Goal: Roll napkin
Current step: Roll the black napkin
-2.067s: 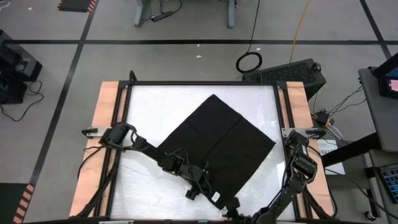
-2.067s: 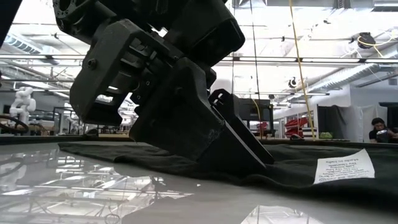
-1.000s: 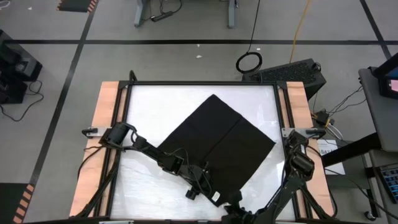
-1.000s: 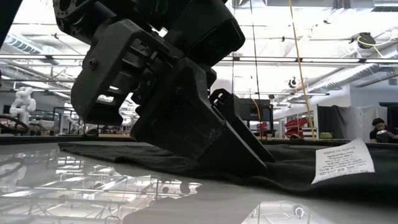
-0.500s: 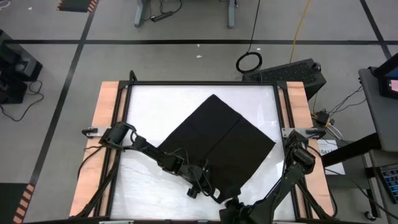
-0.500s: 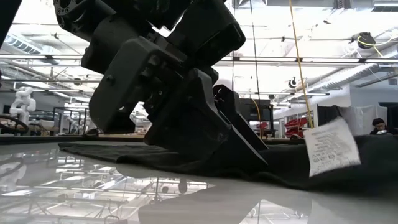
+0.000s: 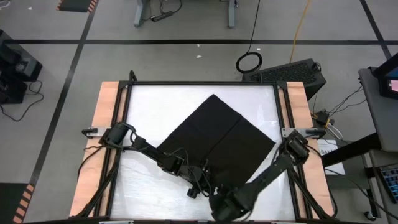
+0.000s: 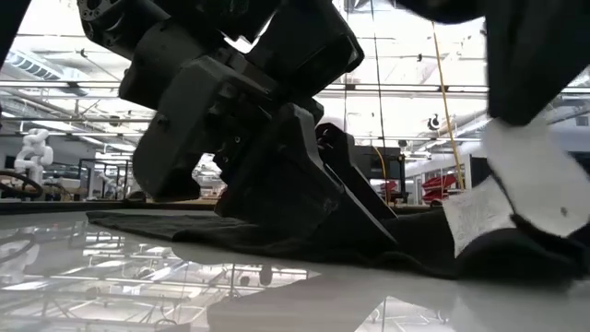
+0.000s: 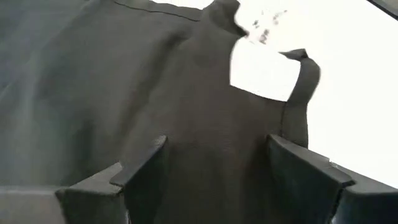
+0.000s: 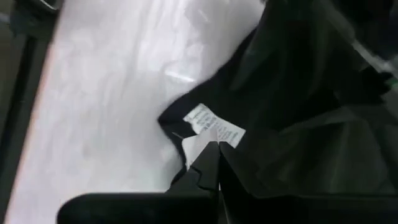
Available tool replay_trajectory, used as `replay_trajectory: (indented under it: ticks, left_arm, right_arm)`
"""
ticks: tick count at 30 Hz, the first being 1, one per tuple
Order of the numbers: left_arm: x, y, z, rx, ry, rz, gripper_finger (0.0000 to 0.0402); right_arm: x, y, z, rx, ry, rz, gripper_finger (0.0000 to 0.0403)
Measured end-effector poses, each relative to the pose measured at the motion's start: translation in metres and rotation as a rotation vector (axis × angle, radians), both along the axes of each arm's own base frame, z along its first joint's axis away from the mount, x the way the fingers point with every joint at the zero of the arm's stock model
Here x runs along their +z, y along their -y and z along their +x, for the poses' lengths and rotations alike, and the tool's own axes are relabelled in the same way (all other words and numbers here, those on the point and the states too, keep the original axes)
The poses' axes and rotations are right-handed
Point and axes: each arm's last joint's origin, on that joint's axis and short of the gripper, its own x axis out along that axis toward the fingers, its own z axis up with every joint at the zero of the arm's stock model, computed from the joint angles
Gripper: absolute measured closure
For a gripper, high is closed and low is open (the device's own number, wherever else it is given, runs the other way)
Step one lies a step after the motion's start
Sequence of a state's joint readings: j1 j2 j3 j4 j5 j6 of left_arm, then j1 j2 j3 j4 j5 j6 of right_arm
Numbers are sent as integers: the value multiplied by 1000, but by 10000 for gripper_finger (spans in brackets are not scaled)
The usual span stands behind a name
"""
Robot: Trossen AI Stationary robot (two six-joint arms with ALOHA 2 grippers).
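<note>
Right now the napkin (image 7: 214,146) lies flat as a diamond on the white bench (image 7: 149,106), near corner toward the arms. The left gripper (image 7: 200,186) presses its spread jaws down there, seemingly to pin the cloth, while the right gripper (image 10: 214,152), jaws together, pinches the corner by the white tag (image 10: 211,127), probably to begin the roll.

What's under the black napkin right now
The napkin lies flat on the white table, with the left gripper open over its near edge. The right gripper, shut, lifts the tagged corner. Anything beneath the rest is covered.
</note>
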State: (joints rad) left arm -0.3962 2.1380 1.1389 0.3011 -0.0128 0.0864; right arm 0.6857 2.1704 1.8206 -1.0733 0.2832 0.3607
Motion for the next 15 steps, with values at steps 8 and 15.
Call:
replay_trajectory:
  ticks: [8, 15]
  left_arm:
    - [1, 2, -5, -9, -50, 19, 124]
    - [22, -3, -14, 8, -88, 72, 124]
  right_arm:
    - [-25, 20, 8, -32, -111, 110, 400]
    - [-29, 21, 8, -30, -88, 85, 340]
